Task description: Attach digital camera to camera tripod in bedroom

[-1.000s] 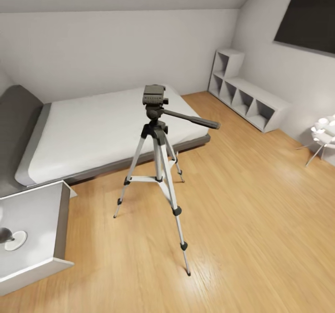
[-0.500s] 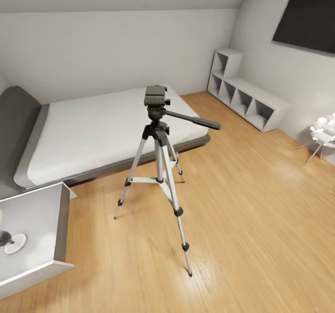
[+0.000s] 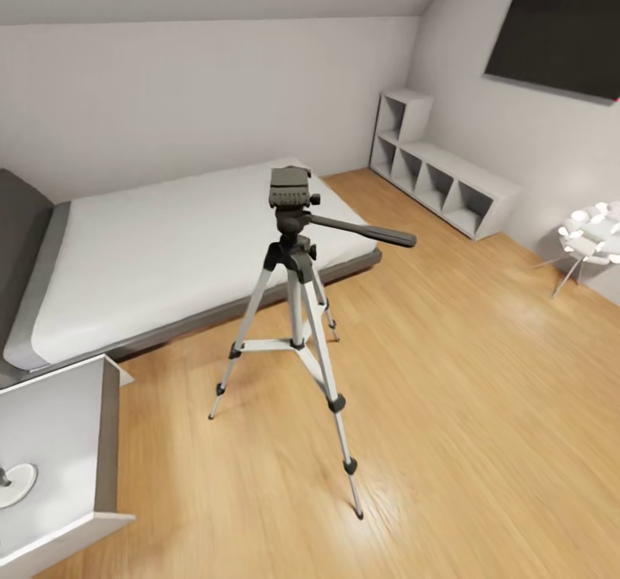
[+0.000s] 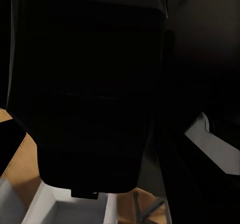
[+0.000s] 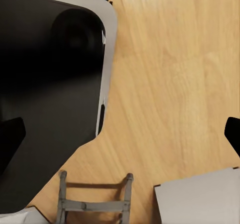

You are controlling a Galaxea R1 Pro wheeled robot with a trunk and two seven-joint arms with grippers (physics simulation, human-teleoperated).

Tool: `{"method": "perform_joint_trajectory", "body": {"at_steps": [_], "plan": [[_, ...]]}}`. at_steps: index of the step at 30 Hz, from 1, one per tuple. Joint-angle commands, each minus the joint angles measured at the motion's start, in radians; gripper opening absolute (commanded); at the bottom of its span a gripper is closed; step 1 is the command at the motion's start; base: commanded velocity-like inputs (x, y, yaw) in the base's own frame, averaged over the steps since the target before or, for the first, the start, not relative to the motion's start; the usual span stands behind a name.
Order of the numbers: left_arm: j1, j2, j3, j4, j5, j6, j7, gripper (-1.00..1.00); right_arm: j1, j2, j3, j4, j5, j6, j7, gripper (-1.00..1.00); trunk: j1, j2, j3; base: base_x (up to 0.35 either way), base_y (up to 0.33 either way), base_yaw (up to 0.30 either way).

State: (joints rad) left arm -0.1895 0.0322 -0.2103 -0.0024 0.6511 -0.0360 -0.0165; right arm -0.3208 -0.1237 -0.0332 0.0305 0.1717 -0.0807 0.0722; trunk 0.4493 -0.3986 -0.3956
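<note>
You've got the tripod [image 3: 297, 303] standing dead centre of the head view, all three silver legs splayed on the wood floor [image 3: 482, 407], black head on top with its long handle sticking out toward the right of the frame. Nothing is mounted on that head. Behind it is the low bed [image 3: 164, 252] with the grey frame, running across the left half of the picture. White cube shelves [image 3: 443, 183] sit along the wall at upper right, under a dark panel [image 3: 560, 32]. A grey tabletop [image 3: 52, 441] pokes in at lower left.

The right wrist view looks down at the floor next to the robot's dark base [image 5: 50, 94], and the two dark tips of the right fingers [image 5: 234, 134] sit at opposite edges of the frame, spread wide with nothing between them. The left wrist view is mostly black up close, so you can't tell how the left fingers stand.
</note>
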Motion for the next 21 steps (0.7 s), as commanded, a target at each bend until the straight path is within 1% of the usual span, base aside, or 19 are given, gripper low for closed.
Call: {"method": "perform_joint_trajectory", "body": {"at_steps": [1, 8, 21], "plan": [[0.000, 0.000, -0.008, 0.001, 0.007, -0.002, -0.002, -1.00, -0.001, 0.000, -0.004, 0.003, 0.008, -0.007, 0.001, 1.00, 0.001, -0.001, -0.001, 0.125, 0.175, -0.017], [0.000, 0.000, -0.008, 0.001, 0.007, -0.002, -0.001, -1.00, -0.001, -0.002, -0.004, 0.003, 0.008, -0.007, 0.001, 1.00, 0.001, -0.001, -0.001, 0.048, 0.067, -0.007], [0.000, 0.000, -0.008, 0.001, 0.007, -0.002, -0.001, -1.00, -0.001, -0.002, -0.004, 0.003, 0.008, -0.007, 0.001, 1.00, 0.001, -0.001, -0.001, 0.005, 0.007, -0.001]]}}
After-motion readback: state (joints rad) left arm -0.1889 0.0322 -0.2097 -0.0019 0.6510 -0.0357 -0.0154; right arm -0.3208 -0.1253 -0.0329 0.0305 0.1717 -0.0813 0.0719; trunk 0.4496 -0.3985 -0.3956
